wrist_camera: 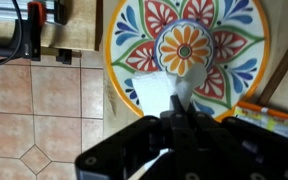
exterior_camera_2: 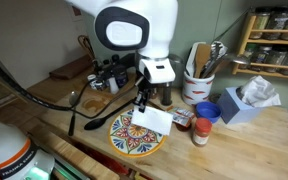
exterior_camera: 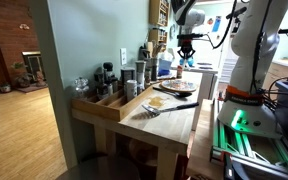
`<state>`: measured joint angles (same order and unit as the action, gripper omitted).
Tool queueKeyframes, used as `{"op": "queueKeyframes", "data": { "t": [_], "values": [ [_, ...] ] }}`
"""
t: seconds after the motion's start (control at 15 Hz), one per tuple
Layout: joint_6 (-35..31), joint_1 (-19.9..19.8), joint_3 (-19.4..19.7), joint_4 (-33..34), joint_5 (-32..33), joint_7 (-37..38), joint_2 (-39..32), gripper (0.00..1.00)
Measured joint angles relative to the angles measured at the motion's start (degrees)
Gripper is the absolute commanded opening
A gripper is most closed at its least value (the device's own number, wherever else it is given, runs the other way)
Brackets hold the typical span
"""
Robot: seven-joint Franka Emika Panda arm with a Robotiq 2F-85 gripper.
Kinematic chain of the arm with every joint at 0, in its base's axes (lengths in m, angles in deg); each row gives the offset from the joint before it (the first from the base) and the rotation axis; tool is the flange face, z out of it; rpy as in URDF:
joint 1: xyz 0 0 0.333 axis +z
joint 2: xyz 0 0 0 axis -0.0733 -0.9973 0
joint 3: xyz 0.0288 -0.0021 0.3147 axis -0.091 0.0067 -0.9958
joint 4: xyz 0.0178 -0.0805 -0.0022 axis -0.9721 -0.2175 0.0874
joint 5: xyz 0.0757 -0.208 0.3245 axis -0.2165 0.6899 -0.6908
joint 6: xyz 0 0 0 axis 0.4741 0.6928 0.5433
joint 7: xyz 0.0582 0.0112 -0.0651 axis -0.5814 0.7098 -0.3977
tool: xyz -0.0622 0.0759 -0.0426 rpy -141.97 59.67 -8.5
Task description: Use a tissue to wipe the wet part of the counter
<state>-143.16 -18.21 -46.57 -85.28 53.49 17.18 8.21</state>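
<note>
My gripper (exterior_camera_2: 142, 100) is shut on a white tissue (exterior_camera_2: 154, 117) that hangs from the fingertips just above a colourful patterned plate (exterior_camera_2: 134, 137). The plate stands on the pale wood counter (exterior_camera_2: 254, 140). In the wrist view the tissue (wrist_camera: 162, 90) droops below my shut fingers (wrist_camera: 181, 112) over the near rim of the plate (wrist_camera: 189, 50). In an exterior view the gripper (exterior_camera: 187, 55) hovers over the plate (exterior_camera: 174, 87) at the far end of the long counter (exterior_camera: 169, 125). I can make out a wet-looking patch on the counter.
A blue tissue box (exterior_camera_2: 246, 103), a red-lidded jar (exterior_camera_2: 201, 131) and a white utensil holder (exterior_camera_2: 196, 85) stand beside the plate. A shallow wooden tray of bottles (exterior_camera: 109, 103) lines one counter edge, and utensils (exterior_camera: 154, 108) lie nearer. An orange packet (wrist_camera: 264, 115) lies by the plate.
</note>
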Motion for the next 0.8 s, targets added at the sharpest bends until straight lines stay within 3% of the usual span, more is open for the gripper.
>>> {"op": "queueKeyframes", "data": {
  "t": [0.47, 0.8],
  "values": [
    [9.3, 1.9, -12.1, -13.2, 2.6, -3.9, 21.3, 0.03],
    [9.8, 2.0, -13.0, -16.0, 2.6, -4.5, 25.6, 0.01]
  ]
}}
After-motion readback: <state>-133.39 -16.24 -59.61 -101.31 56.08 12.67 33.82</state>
